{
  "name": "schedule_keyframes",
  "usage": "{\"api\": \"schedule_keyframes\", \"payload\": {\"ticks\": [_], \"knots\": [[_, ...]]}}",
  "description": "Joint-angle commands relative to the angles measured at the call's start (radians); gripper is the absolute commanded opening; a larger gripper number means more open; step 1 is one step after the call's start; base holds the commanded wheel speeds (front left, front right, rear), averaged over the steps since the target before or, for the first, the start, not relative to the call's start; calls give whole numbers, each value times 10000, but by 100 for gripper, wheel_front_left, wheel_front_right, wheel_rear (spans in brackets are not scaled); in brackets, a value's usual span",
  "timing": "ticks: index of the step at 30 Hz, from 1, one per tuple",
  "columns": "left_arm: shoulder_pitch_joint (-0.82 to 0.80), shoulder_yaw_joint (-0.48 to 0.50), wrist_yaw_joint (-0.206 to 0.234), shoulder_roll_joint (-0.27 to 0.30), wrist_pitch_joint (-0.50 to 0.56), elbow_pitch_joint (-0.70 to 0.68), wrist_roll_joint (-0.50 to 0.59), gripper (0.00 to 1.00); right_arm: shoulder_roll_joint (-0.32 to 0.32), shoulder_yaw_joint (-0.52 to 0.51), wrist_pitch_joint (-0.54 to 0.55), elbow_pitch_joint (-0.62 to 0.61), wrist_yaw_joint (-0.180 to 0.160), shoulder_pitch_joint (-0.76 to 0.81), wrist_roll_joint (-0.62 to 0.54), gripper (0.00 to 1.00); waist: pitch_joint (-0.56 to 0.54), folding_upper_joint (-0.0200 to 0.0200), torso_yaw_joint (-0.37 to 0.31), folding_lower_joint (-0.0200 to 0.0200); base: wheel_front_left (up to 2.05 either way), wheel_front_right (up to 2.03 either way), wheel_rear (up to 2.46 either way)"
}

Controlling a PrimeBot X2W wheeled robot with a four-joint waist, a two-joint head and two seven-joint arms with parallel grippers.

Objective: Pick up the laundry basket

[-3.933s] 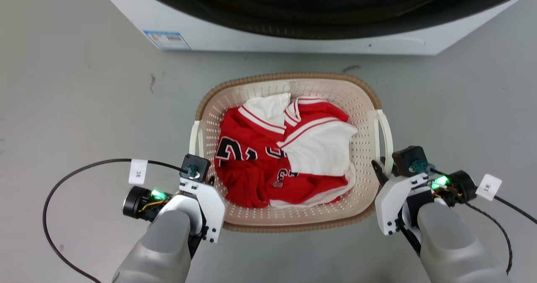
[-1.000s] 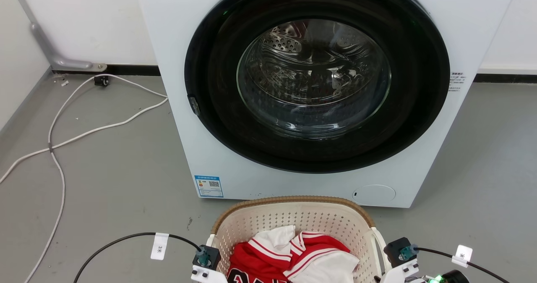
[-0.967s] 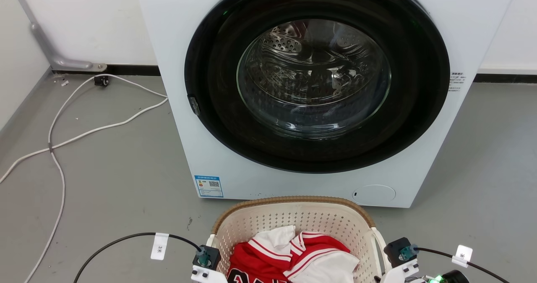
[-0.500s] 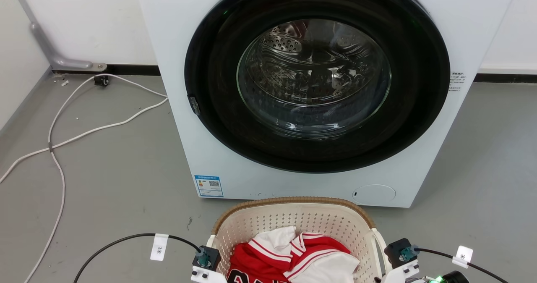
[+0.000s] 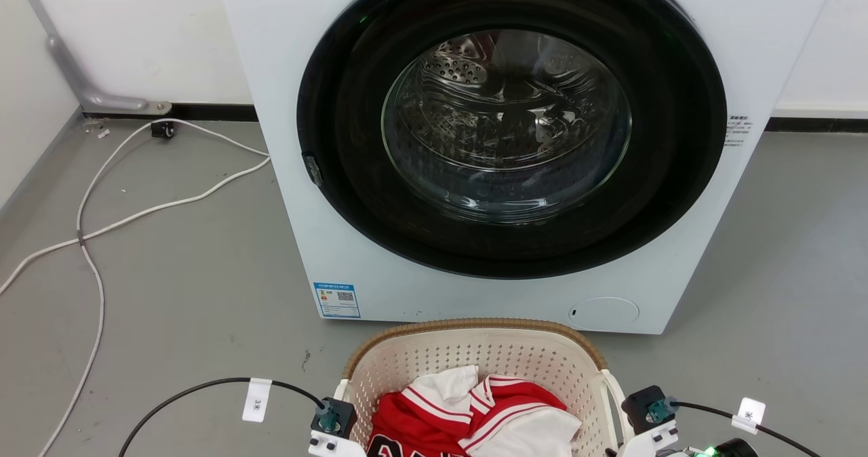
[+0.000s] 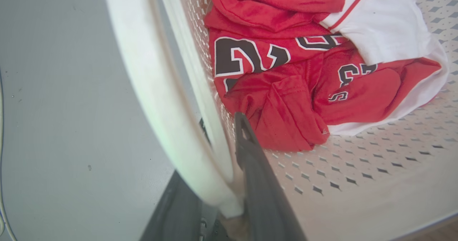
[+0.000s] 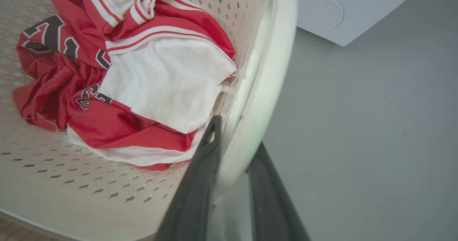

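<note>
Grey floor (image 5: 169,308) all around, so starting close in. My left claw (image 6: 222,126) is clamped on the left handle (image 6: 154,91) of the laundry basket (image 5: 475,348). One dark finger (image 6: 254,176) sits inside against the perforated wall, and the other is outside, mostly hidden behind the white loop.

Right claw (image 7: 236,137) is the same deal, pinched on the right handle (image 7: 272,73) with one finger on each side.

In the basket there's a crumpled red and white jersey (image 7: 107,91) with dark numbers on it, bunched on the bottom and lying up against the right wall.

From the head camera the basket is at the bottom edge between my two wrists, brown woven-look rim (image 5: 475,323) facing away from me. Can't tell if it's off the floor or not.

Just past it is the white washing machine (image 5: 285,138), with a round cap (image 5: 603,313) and a blue sticker (image 5: 337,300) low on its front. Above those is the big dark round door (image 5: 339,138), and I can see the shiny drum (image 5: 505,125) through the glass.

Off to the left a white cable (image 5: 102,223) snakes over the floor toward the wall, where a grey pipe (image 5: 68,67) comes down to the black skirting (image 5: 210,112).
</note>
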Motion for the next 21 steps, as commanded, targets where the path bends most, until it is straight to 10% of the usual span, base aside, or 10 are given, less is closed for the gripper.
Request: {"api": "schedule_keyframes", "payload": {"ticks": [1,21], "knots": [[-50,-77,-87,97,-99,-26,15,0,-144,92,-9,-7,-3,-22,5,0,-2,-1,3,0,0,0,0],[-6,-230,-65,137,-141,-21,-126,0,-197,419,6,-6,-5,-83,301,0,3,-1,21,0,0,0,0]]}}
